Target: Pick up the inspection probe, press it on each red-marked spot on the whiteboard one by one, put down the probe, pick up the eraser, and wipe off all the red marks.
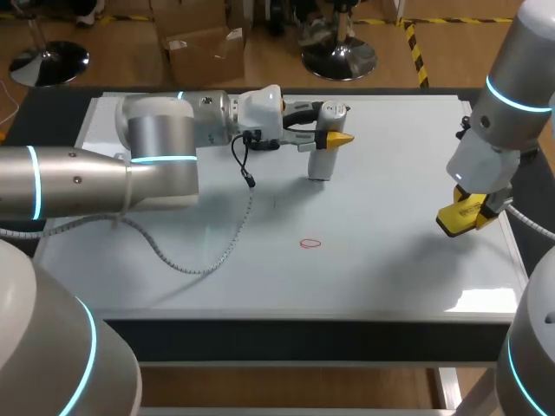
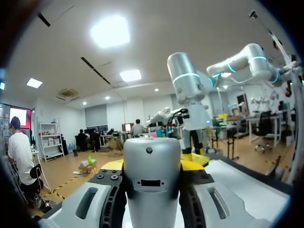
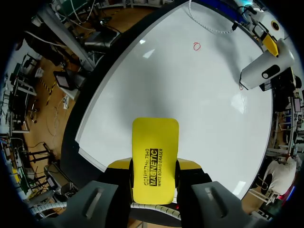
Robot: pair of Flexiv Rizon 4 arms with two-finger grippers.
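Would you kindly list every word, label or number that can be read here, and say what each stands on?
"MAGNETIC": large black print on the eraser.
"WHITE BOARD ERASER": smaller, beside it on the eraser.
A thin line of print beside those words: too small to read.
No text shows on the inspection probe or the whiteboard; the red mark is a drawn loop, no character.
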